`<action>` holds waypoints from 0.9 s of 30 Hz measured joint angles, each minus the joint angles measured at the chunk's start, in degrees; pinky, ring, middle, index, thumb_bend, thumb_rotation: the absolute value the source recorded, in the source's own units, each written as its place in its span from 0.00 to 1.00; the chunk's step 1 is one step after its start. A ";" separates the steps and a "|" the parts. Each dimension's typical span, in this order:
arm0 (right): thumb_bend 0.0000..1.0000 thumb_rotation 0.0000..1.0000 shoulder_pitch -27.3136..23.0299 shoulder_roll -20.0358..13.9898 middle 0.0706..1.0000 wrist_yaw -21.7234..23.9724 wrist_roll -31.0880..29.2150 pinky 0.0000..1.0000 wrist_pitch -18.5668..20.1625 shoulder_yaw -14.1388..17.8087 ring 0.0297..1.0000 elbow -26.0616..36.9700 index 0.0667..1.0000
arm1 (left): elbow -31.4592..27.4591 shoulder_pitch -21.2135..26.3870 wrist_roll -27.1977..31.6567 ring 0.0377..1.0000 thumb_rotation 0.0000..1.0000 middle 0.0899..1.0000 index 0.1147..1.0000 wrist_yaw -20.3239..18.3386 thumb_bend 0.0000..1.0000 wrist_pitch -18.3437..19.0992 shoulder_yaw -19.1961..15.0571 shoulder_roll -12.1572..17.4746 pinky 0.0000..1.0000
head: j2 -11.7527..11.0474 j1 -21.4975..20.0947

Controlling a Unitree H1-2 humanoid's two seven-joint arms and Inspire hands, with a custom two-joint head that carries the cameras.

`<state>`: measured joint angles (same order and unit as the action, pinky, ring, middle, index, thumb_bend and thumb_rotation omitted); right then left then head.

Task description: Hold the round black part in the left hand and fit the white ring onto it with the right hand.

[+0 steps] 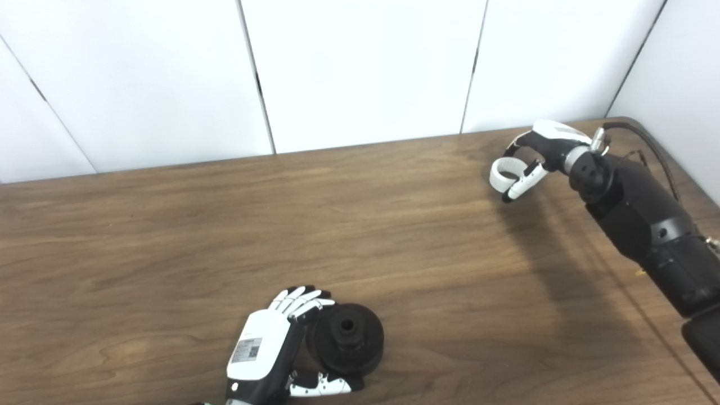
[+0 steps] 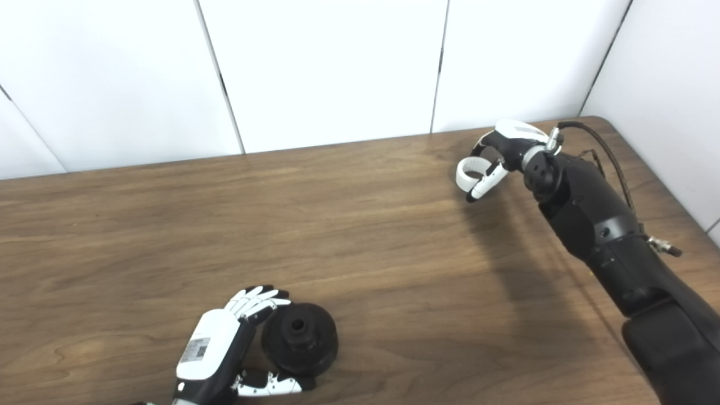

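The round black part [image 1: 347,338], a stepped disc with a hole in its hub, rests on the wooden table [image 1: 169,236] near the front edge. My left hand [image 1: 270,346] curls around its left side, fingers over the far rim and thumb under the near rim, closed on it. Far off at the back right, my right hand [image 1: 531,154] pinches the white ring [image 1: 502,173] between fingers and thumb. The ring rests on the table.
White wall panels [image 1: 360,67] stand right behind the table's far edge. The table's rounded back right corner [image 1: 630,121] lies just beyond the right arm, and a cable [image 1: 647,140] loops along that forearm.
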<state>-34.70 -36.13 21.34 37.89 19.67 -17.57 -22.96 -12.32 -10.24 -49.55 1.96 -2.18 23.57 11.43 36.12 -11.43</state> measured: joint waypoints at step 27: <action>0.52 0.13 -0.08 0.40 0.77 -4.11 -1.79 0.83 -2.77 1.93 0.86 -0.99 0.45 | -0.21 -0.14 0.70 0.90 0.06 0.82 0.42 -0.14 0.52 0.95 0.11 -0.23 0.94 | 0.70 0.44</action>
<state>-34.78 -35.73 17.23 36.10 16.90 -15.64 -23.95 -12.53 -10.38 -48.85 1.82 -1.23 23.68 11.21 36.83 -10.99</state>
